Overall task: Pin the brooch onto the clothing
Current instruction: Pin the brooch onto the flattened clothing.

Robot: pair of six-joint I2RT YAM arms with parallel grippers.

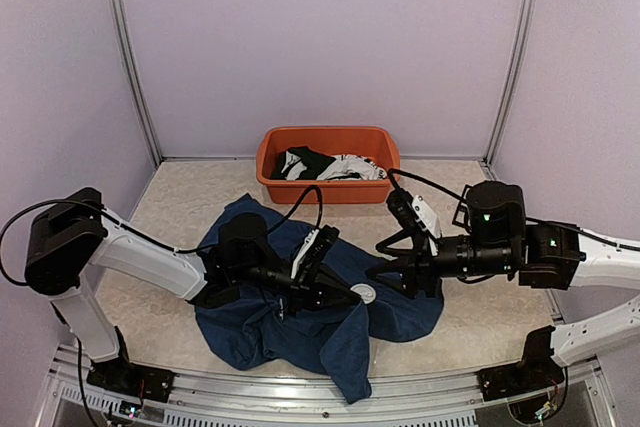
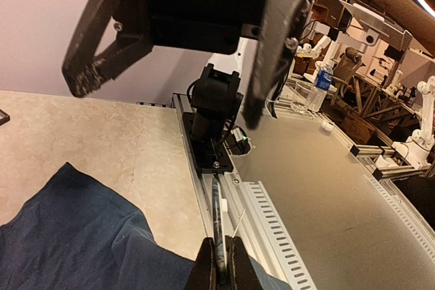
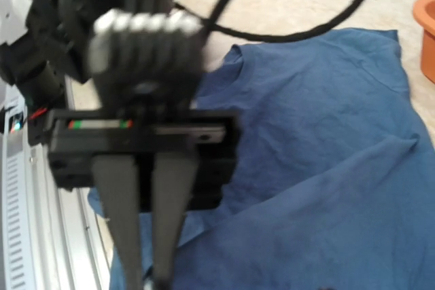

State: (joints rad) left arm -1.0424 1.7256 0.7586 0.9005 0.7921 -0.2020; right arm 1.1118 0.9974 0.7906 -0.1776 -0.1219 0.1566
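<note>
The dark navy-blue soft-fabric T-shirt lay rumpled on the speckled beige bench between both arms, with a small round white brooch held up against a lifted fold of it. The left arm's fingers were pressed together just beside the brooch; the right arm's fingers stood apart.

I work in a robotics lab. My bench sits inside a booth of plain lilac walls and aluminium posts. Beyond its slotted rail stand another white robot arm and a water bottle.
</note>
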